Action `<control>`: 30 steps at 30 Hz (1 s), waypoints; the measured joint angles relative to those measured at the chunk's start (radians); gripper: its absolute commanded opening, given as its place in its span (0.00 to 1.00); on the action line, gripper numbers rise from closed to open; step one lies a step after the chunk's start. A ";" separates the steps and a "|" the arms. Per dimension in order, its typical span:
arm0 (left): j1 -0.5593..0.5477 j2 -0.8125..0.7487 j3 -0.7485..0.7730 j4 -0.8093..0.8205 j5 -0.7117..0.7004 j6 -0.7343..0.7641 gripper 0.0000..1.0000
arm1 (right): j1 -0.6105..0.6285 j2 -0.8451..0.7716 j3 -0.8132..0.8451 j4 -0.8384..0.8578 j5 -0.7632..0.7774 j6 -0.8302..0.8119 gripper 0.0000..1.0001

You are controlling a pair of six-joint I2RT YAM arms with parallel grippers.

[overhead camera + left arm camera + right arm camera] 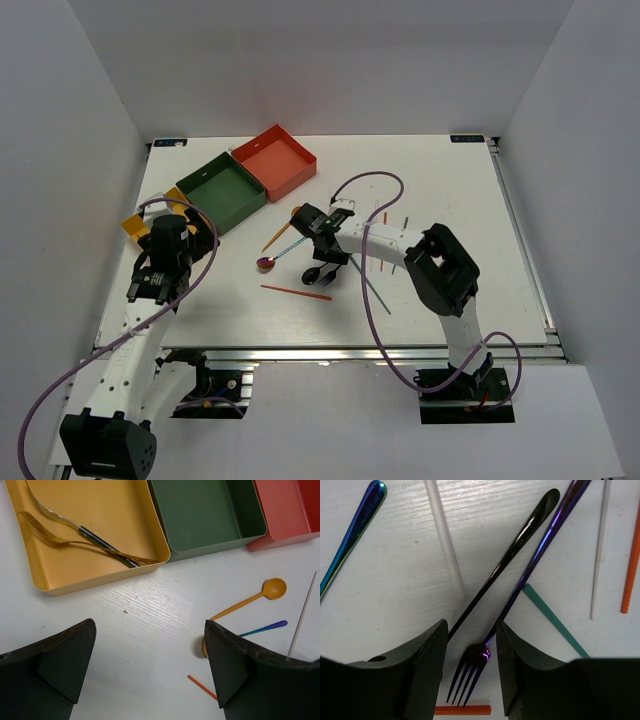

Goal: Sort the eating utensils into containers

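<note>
Sorting had barely begun. Two forks (60,540) lay in the yellow box (115,510). The green box (200,510) and the red box (282,505) held nothing that showed. The rest lay loose on the bench (150,595): a gold spoon (274,588), an iridescent spoon (355,525), and a red chopstick (632,560), a teal chopstick (555,620) and a white chopstick (445,540). The right claw (471,625) stood half-narrowed, low over the bench, about the neck of an iridescent fork (472,667). A black handle (500,565) also ran between its jaws, and whether it pinched either could not be told. The left claw (149,625) hung wide and empty near the yellow box. Nearly all the job seemed left to do.
</note>
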 measured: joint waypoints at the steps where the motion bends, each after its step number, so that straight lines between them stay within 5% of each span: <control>1: -0.003 -0.002 0.000 0.000 0.000 0.000 0.98 | 0.004 0.000 0.004 -0.013 0.010 0.009 0.49; 22: -0.011 -0.003 0.000 -0.003 0.003 0.000 0.98 | 0.019 0.011 0.013 -0.106 0.089 0.100 0.43; 30: -0.013 -0.004 0.000 -0.004 0.003 0.001 0.98 | 0.005 0.036 -0.014 -0.057 0.074 0.114 0.24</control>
